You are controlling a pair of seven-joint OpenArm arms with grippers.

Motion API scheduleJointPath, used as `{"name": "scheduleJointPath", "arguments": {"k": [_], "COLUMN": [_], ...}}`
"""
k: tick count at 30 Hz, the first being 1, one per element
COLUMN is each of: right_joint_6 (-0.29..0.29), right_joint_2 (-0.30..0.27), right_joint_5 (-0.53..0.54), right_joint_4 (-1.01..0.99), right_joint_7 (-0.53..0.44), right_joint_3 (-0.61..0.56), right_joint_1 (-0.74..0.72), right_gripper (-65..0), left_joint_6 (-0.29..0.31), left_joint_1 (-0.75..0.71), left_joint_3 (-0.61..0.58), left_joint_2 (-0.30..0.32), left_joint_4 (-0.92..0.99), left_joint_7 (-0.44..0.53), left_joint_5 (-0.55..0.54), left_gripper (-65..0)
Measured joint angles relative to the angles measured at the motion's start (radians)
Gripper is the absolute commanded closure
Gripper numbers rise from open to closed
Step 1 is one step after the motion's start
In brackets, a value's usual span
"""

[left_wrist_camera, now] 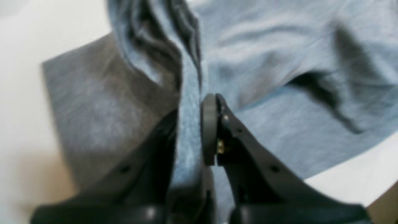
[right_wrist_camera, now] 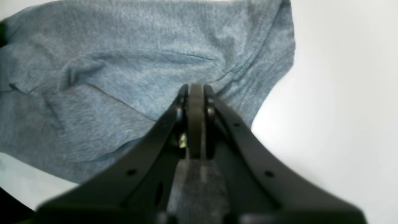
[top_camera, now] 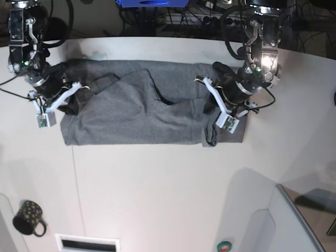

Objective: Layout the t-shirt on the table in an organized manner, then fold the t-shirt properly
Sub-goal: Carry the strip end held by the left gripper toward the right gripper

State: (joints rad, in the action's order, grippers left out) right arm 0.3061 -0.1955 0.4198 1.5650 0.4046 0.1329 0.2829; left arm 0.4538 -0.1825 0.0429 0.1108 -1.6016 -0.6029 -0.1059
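The right gripper [right_wrist_camera: 196, 93] fills the lower centre of the frame, its two black jaws pressed together with no gap visible. The tips meet the t-shirt [right_wrist_camera: 130, 71], apparently pinching a fold near a stitched hem, though blur obscures the contact. The grey-blue cloth lies wrinkled across the white counter [right_wrist_camera: 339, 102], which is bare to the right.

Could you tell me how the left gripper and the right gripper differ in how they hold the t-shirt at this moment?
The left gripper pinches a thick bunched ridge of the t-shirt, so its fingers stand slightly apart; the right gripper is pressed fully together on a thin edge. In the base view, left works the shirt's right end and right its left end. Both are clamped on cloth.
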Motion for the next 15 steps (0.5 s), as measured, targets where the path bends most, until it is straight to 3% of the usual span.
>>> {"name": "scheduleJointPath", "arguments": {"k": [4, 15], "right_joint_6": [0.000, 0.000], "right_joint_2": [0.001, 0.001], "right_joint_5": [0.000, 0.000], "right_joint_4": [0.000, 0.000], "right_joint_7": [0.000, 0.000], "right_joint_3": [0.000, 0.000], "right_joint_1": [-0.005, -0.013], "right_gripper": [-0.8, -0.8], "left_joint_6": [-0.032, -0.035], "left_joint_1": [0.031, 0.094], "left_joint_3": [-0.059, -0.073], "left_joint_2": [-0.003, -0.050], "left_joint_4": [0.056, 0.159], "left_joint_7": [0.004, 0.003], "left_joint_5": [-0.005, 0.000], "left_gripper": [0.0, 0.0]}}
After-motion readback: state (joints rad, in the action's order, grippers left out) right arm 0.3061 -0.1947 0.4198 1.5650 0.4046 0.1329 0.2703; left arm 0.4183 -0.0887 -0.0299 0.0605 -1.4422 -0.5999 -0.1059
